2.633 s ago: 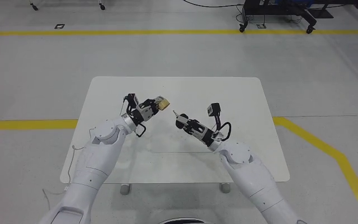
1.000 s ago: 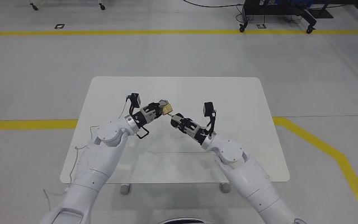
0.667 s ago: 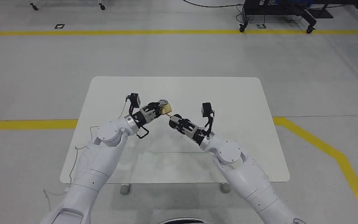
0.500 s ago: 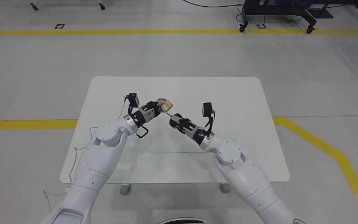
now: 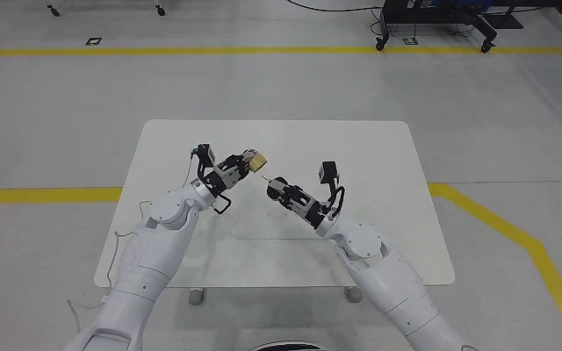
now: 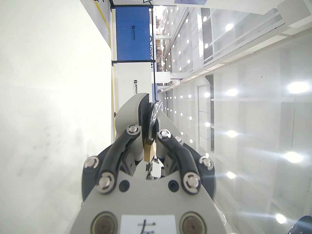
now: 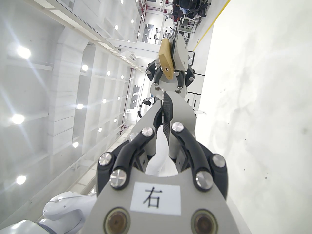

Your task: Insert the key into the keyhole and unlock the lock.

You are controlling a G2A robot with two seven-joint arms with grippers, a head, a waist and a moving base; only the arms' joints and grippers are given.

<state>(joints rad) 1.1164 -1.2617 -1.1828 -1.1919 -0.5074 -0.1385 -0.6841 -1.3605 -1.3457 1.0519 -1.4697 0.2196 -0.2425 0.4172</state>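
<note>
A brass padlock (image 5: 256, 161) is held above the white table (image 5: 378, 149), with my left gripper (image 5: 248, 161) shut on it. In the left wrist view the padlock's body (image 6: 149, 151) sticks out from between the closed fingers of the left gripper (image 6: 151, 109), and the steel shackle (image 6: 155, 114) lies up by the tips. My right gripper (image 5: 275, 185) is shut on the small key (image 5: 267, 179), whose tip points at the lock across a short gap. The right wrist view has the padlock (image 7: 166, 58) straight ahead of the right gripper (image 7: 165, 98), keyhole end facing it.
Both arms meet over the table's middle, well above its surface. Yellow floor tape (image 5: 53, 194) runs past both sides of the table, and wheeled racks (image 5: 439, 22) stand far behind it.
The left gripper has drawn the padlock back a little, away from the key. The key tip was at the lock one second ago; now a gap separates them. The right gripper has barely shifted.
</note>
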